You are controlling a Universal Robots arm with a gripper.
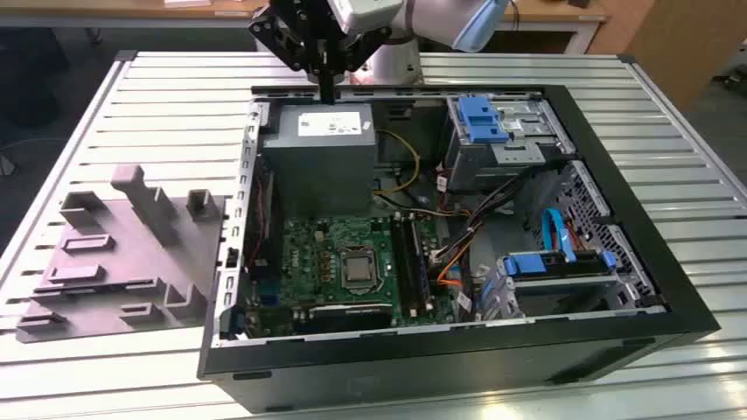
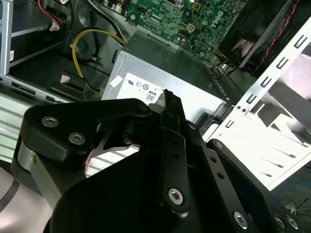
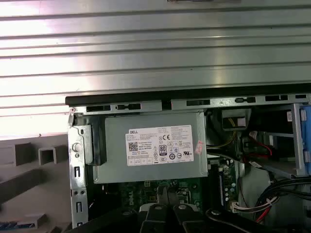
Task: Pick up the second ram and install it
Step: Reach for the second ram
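One gripper (image 1: 324,83) hangs over the far edge of the power box (image 1: 317,157), pointing down at it. Its fingers sit very close together, with almost no gap. I cannot tell if something thin is pinched between them. In the second wrist view the gripper (image 2: 171,99) (image 3: 165,206) is right above the power box (image 2: 170,73) (image 3: 153,145).

I cannot tell where the ram is. Long dark slots (image 1: 411,262) run along the green board (image 1: 315,254), next to the square chip holder, but I cannot tell if a stick stands in them.

The power box and the green board lie inside the open case (image 1: 467,341). A yellow wire (image 1: 411,162) curls beside the power box. A blue bracket (image 1: 481,118) sits in the far corner of the case. The grey tray (image 1: 117,254) lies on the table (image 1: 175,87), just beside the case on the exterior view's left.
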